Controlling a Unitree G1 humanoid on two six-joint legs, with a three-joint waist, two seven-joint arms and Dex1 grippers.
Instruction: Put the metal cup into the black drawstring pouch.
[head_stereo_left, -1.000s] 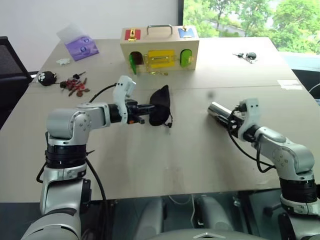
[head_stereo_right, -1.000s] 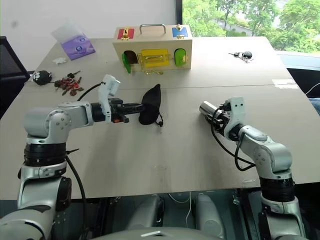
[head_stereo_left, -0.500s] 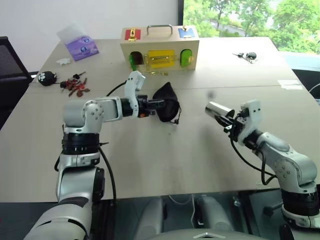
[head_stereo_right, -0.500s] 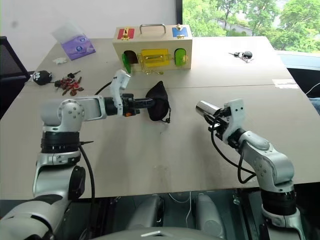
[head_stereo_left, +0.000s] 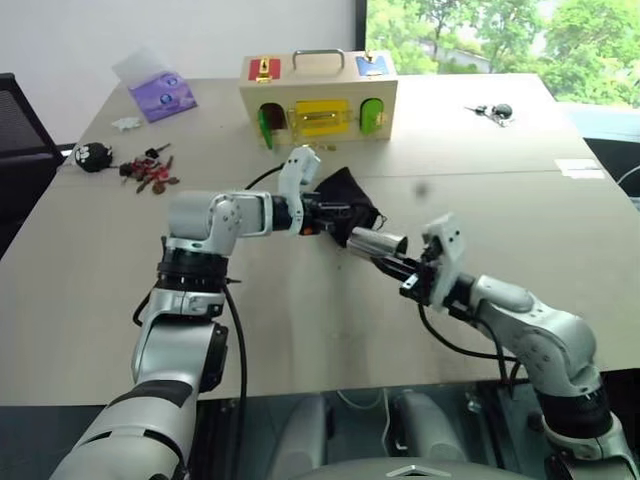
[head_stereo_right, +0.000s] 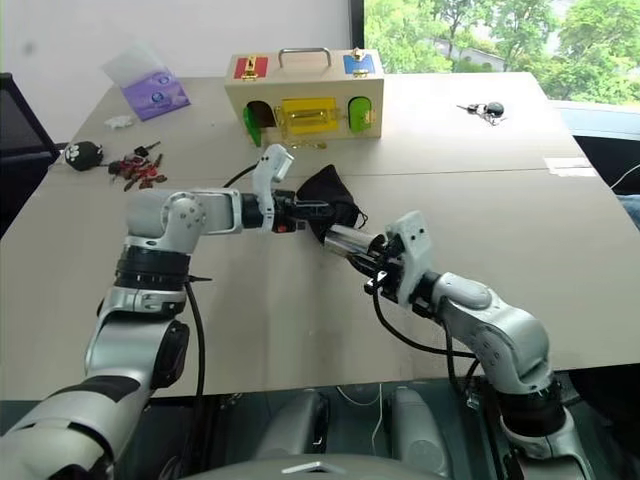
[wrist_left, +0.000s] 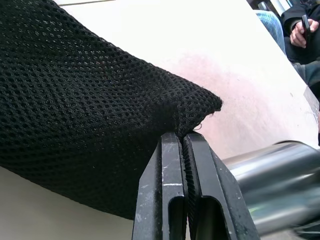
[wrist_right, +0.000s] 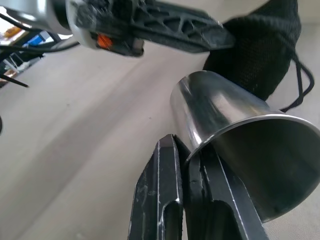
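My left gripper (head_stereo_left: 342, 210) is shut on an edge of the black drawstring pouch (head_stereo_left: 352, 192), holding the mesh fabric (wrist_left: 90, 95) above the table's middle. Its closed fingertips (wrist_left: 175, 142) pinch a corner of the fabric. The metal cup (head_stereo_left: 377, 242) lies level in the air just below and in front of the pouch. My right gripper (head_stereo_left: 403, 272) is shut on the cup's rim (wrist_right: 240, 130), one finger inside the open mouth and one outside. The cup's closed base points at the pouch (wrist_right: 265, 45). I cannot see the pouch's mouth.
A wooden lock box (head_stereo_left: 320, 95) stands at the back centre. At the far left are a purple packet (head_stereo_left: 162, 95), a pile of small red pieces and keys (head_stereo_left: 150, 172) and a black furry toy (head_stereo_left: 93, 155). Car keys (head_stereo_left: 495, 112) lie at the far right.
My right gripper closed on the cup's rim, lifted it off the table and carried it left to the pouch. My left arm brought the pouch right, toward the centre.
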